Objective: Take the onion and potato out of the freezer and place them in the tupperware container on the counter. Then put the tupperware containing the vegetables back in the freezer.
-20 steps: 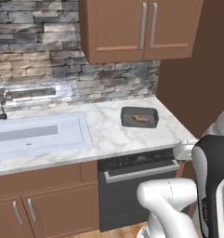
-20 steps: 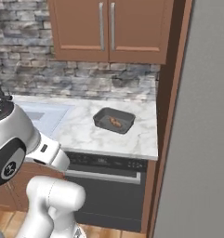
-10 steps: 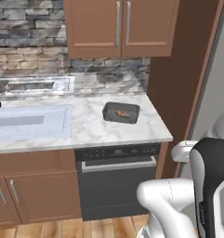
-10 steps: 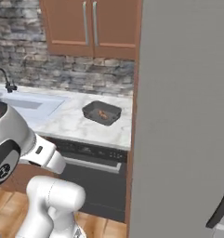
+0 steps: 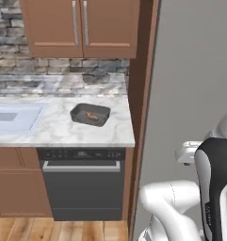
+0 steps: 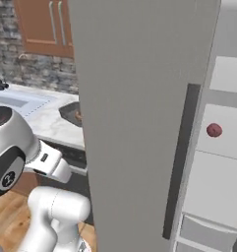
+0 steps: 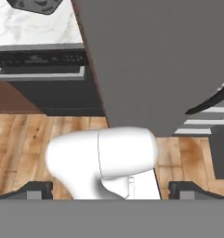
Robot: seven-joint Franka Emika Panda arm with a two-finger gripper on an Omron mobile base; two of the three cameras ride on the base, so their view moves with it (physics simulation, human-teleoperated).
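Marble desk (image 5: 63, 132), white with grey veins, runs from the pale sink basin (image 5: 13, 117) on the left to a square end against a brown wooden side panel (image 5: 142, 94). Bare worktop lies all round the tupperware container (image 5: 90, 114), which sits near that right end, set back from the front edge. An orange-brown lump, the potato (image 5: 92, 115), lies inside it. Wooden wall cabinets (image 5: 79, 28) hang above a stone backsplash; a dark appliance front (image 5: 82, 181) sits under the desk, plank floor (image 7: 20, 139) below.

Right of the panel, the fridge (image 6: 139, 123) door stands closed, its flat grey face blocking much of the right base view. Past the door's edge, pale shelves show, and the onion (image 6: 214, 130) rests on one, well apart from the container.

Claw (image 7: 111, 189): dark tips set far apart at the bottom of the hand view, jaws wide, nothing between them.

Since half a second ago both base views have swung right; the camera moved, the container has stayed put on the desk.
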